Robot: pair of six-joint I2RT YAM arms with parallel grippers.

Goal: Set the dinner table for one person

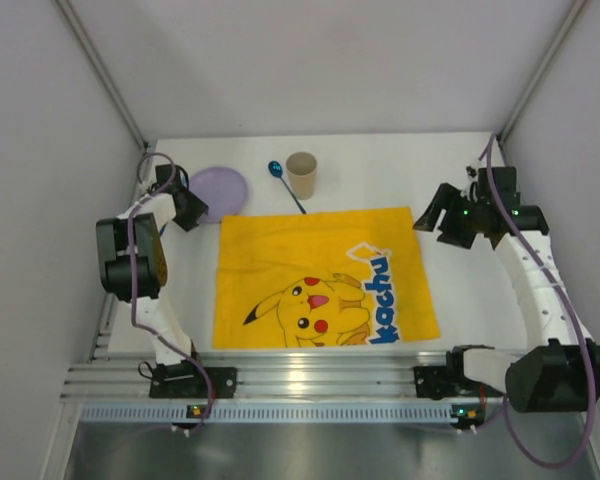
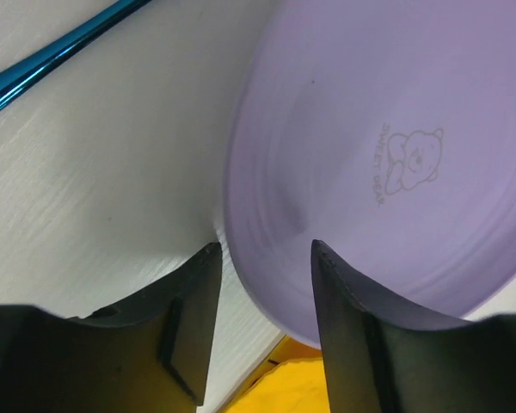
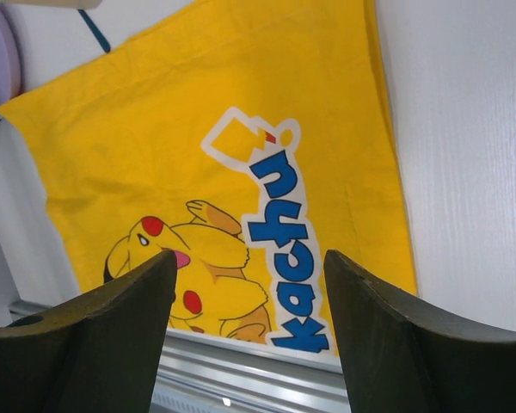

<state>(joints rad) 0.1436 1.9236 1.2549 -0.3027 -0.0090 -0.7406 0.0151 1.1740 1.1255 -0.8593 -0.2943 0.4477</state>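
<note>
1. Tabletop first: in my top view the white dinner table carries the yellow mat at its middle; past the mat's far edge sit a purple plate, a blue spoon and a cup
2. Left wrist view: I see the left gripper with fingers apart, the plate's rim between them, beside the mat's far left corner
3. Right wrist view: the right gripper is spread wide, off the mat's far right corner

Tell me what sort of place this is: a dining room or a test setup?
Most likely a lab test cell, not a home. Plain grey walls box in the white tabletop, an aluminium rail runs along its near edge, and the props are a yellow mat, purple plate, cup and spoon.
</note>
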